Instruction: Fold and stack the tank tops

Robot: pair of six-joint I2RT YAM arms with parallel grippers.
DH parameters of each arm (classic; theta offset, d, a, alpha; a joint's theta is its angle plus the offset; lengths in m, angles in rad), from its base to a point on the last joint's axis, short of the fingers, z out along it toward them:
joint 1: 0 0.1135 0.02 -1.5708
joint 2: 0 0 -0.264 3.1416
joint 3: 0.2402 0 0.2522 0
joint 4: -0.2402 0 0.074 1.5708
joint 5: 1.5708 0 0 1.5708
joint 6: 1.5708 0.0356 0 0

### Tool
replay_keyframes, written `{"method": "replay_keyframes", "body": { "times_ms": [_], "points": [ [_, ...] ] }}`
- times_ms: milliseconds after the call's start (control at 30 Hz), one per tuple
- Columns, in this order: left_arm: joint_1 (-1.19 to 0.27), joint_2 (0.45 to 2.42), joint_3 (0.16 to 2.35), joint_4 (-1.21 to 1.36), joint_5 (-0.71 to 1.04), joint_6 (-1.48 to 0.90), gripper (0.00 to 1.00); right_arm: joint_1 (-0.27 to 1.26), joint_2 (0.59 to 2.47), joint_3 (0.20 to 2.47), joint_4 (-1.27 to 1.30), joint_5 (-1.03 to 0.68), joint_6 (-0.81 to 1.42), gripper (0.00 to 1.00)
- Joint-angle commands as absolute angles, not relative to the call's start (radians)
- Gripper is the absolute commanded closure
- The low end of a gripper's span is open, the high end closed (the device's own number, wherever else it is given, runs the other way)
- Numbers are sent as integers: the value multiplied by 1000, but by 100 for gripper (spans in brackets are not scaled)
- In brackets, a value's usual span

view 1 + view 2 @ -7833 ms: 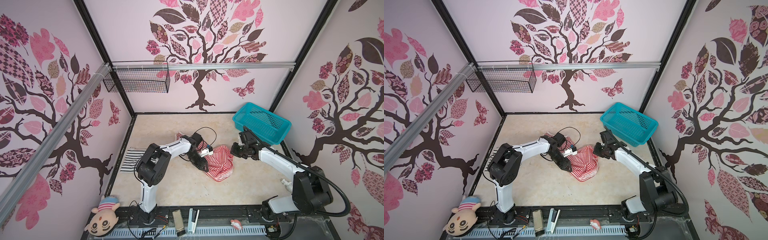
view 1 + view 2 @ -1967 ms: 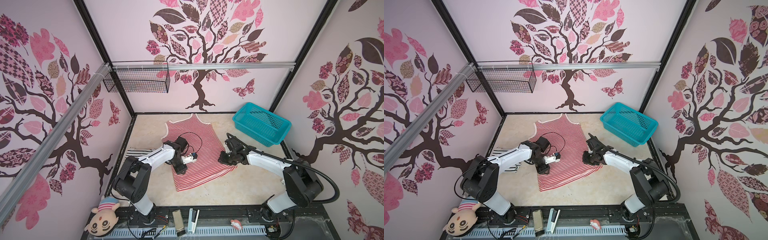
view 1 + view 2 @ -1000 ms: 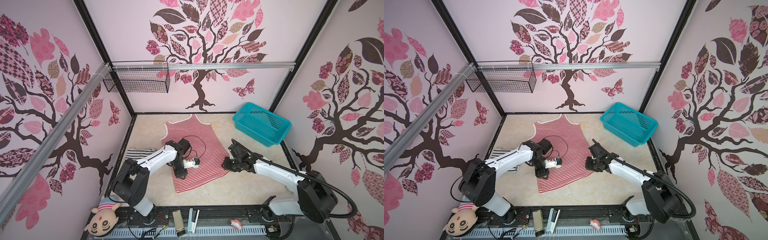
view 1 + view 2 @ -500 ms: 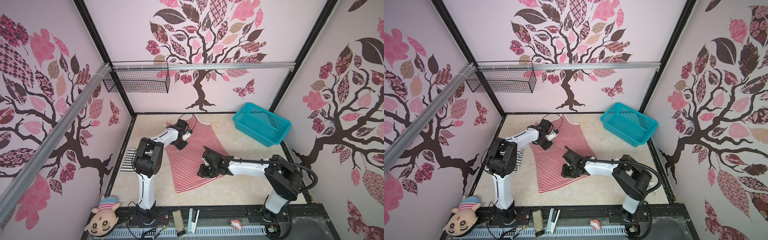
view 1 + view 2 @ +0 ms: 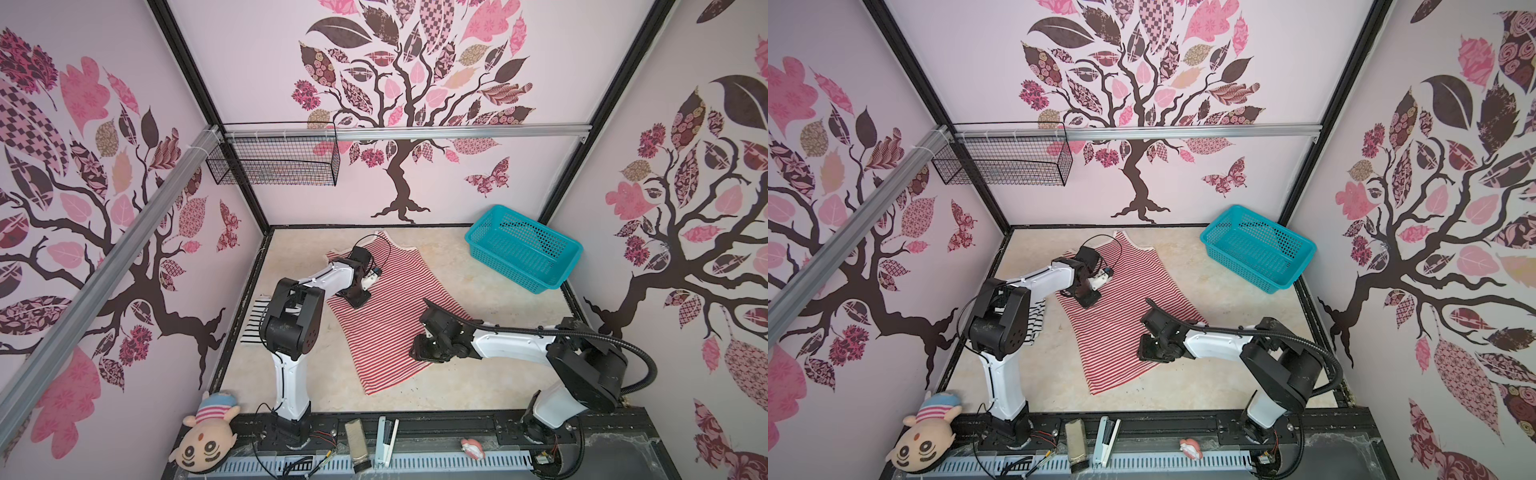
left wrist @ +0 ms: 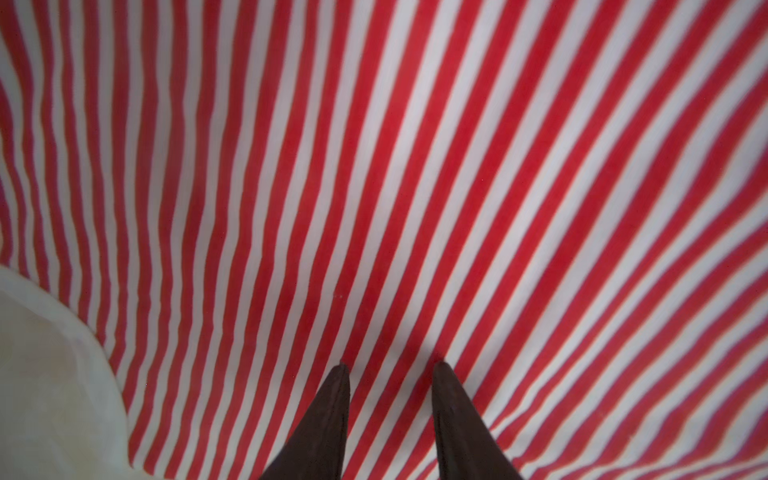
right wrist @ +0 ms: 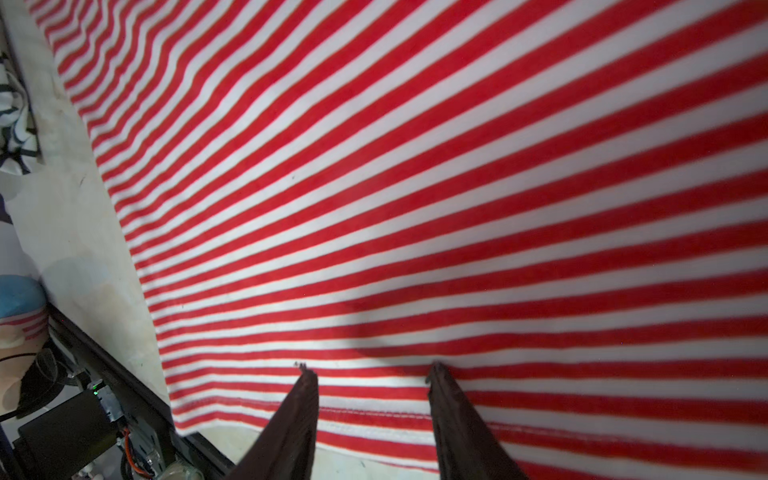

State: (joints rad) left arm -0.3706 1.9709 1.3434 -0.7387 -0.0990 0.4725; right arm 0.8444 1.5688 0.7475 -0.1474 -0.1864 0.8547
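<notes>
Black-and-white tank top (image 5: 1037,324): at the left edge of the bench (image 5: 478,286), partly hidden behind the left arm. Left end effector (image 6: 390,368): fingers spread, tips at the red-and-white tank top (image 5: 386,320) near its left edge. That top has narrow stripes and pale trim and lies flat, diagonally, mid-bench, straps toward the back wall. Right end effector (image 7: 370,368): spread, by the hem.

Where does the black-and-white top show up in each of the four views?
Top view: the black-and-white top lies left of the red-and-white top.
Top view: same spot, left of the red stripes.
Left wrist: not in it; only the red-and-white top fills the picture.
Right wrist: a crumpled bit at the frame's edge, past the red-and-white top's side.
Shared landmark: the red-and-white top, seen in all four.
</notes>
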Motion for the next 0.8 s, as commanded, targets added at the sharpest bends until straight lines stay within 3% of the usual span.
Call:
{"method": "replay_keyframes", "body": {
  "times_ms": [0,367,433,533,767],
  "points": [
    [-449,1934,1237,-793,-77,501,63,762,1500,702,-253,-146,808,52],
    [-765,1859,1219,-920,79,431,63,287,1438,786,-435,-142,605,50],
    [-763,1851,1266,-945,113,407,63,278,1432,848,-472,-104,591,50],
    [-724,1798,1296,-908,73,385,61,296,1396,855,-441,-186,614,49],
    [-505,1796,1321,-860,-37,411,60,531,1368,749,-369,-215,720,47]
  ]
}}
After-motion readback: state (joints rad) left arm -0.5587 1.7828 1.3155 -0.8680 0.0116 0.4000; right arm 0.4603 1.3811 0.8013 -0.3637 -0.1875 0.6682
